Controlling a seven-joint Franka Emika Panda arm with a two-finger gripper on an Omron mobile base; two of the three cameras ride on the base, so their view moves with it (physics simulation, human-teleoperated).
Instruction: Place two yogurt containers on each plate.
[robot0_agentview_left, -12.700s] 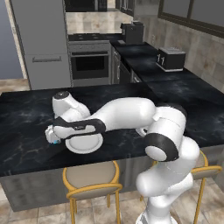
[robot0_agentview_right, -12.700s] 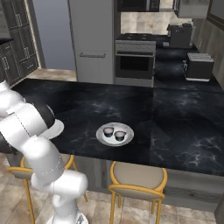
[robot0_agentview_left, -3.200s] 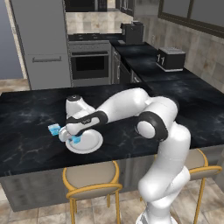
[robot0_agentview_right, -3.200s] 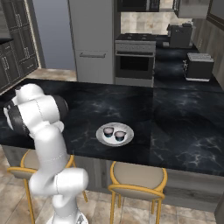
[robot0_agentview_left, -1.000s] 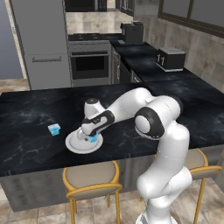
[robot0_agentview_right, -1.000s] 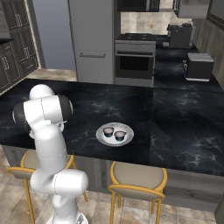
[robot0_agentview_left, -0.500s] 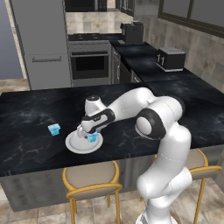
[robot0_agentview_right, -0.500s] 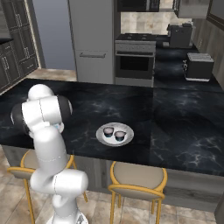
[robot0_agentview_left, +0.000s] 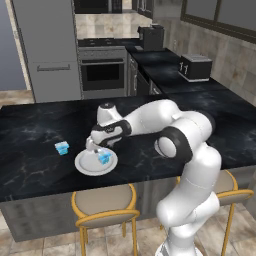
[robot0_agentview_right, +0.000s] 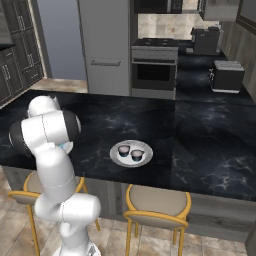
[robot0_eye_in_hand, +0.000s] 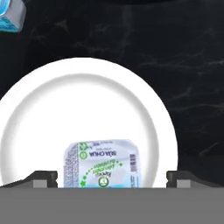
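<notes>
fingers (robot0_eye_in_hand: 112, 178) spread wide, holding nothing, just above light blue cup (robot0_eye_in_hand: 103, 163) resting on near plate (robot0_eye_in_hand: 52, 109); looked released there. second blue cup (robot0_agentview_left: 62, 147) on counter (robot0_agentview_left: 30, 165) beside plate, awaiting pickup. far plate (robot0_agentview_right: 120, 157) carried two dark cups (robot0_agentview_right: 130, 152). fingertips mostly cut off.

Plate lies beneath my cup (robot0_eye_in_hand: 103, 165); the loose blue cup (robot0_agentview_left: 62, 147) sits apart on open counter (robot0_agentview_left: 30, 130).
</notes>
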